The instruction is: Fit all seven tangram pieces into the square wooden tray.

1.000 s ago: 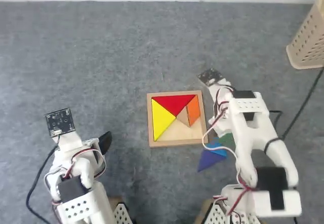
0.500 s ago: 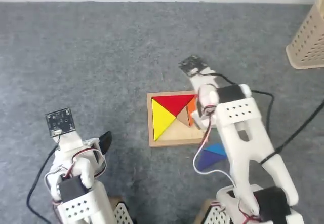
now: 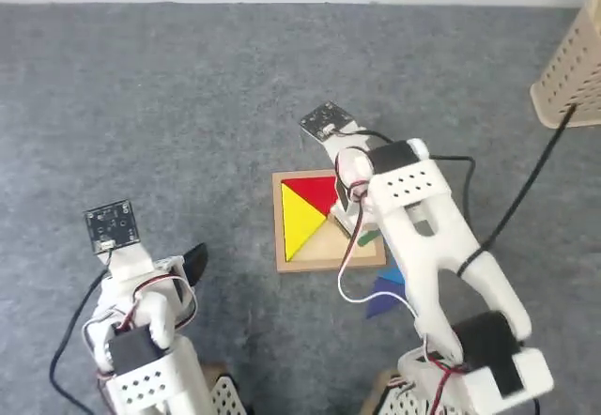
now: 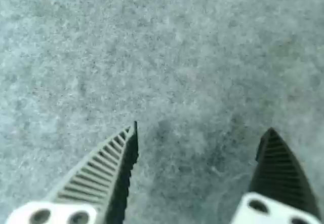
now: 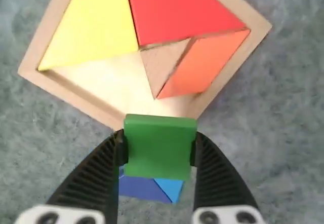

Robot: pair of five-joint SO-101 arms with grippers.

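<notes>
In the high view, the square wooden tray [image 3: 324, 263] lies on the grey felt table [image 3: 188, 105], with a red triangle [image 3: 315, 192] and a yellow triangle [image 3: 299, 222] seated in it. The right arm [image 3: 413, 213] hangs over the tray's right half. Blue pieces [image 3: 385, 288] lie just beside the tray. The left arm [image 3: 141, 321] sits well apart from it.

In the left wrist view, the left claw [image 4: 202, 133] stands apart above the felt.

In the right wrist view, the right claw [image 5: 158, 148] is clamped on a green square piece [image 5: 159, 145], held over the tray's rim. An orange parallelogram [image 5: 202, 62] and a small plain wooden triangle [image 5: 163, 64] sit in the tray nearby.
</notes>
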